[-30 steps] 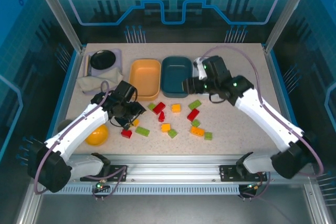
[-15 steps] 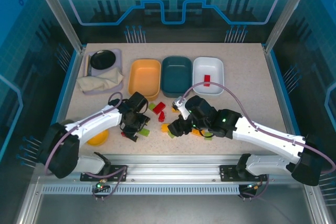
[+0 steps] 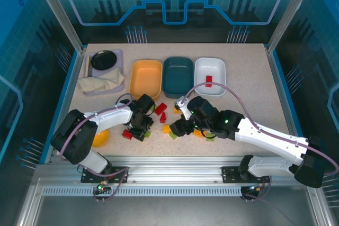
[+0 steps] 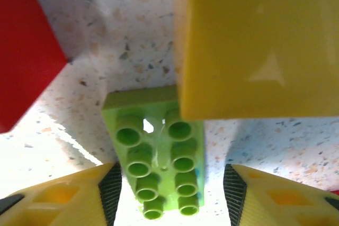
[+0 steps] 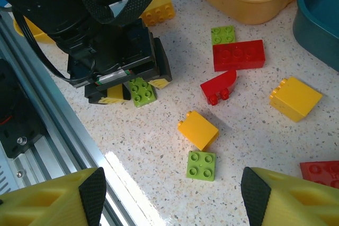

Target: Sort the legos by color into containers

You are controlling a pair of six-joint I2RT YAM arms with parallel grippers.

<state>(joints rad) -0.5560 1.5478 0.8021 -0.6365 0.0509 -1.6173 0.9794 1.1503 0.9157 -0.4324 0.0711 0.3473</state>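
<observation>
Shifted slightly right, left pincer [image 4: 172,183] straddles a green lego [image 4: 153,152], jaws narrowed but not gripping; right pincer [image 5: 170,189] hovers wide open, empty, over the worktop [image 5: 249,146].

Red, lime and yellow legos [image 5: 238,55] on speckled beige table [image 3: 254,89] (containers [image 3: 178,76]: orange-yellow, dark teal, white).

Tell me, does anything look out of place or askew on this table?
One red brick lies tipped on its side, studs sideways, beside the long red brick. A crumpled cloth lies at the far left by the black dish.
</observation>
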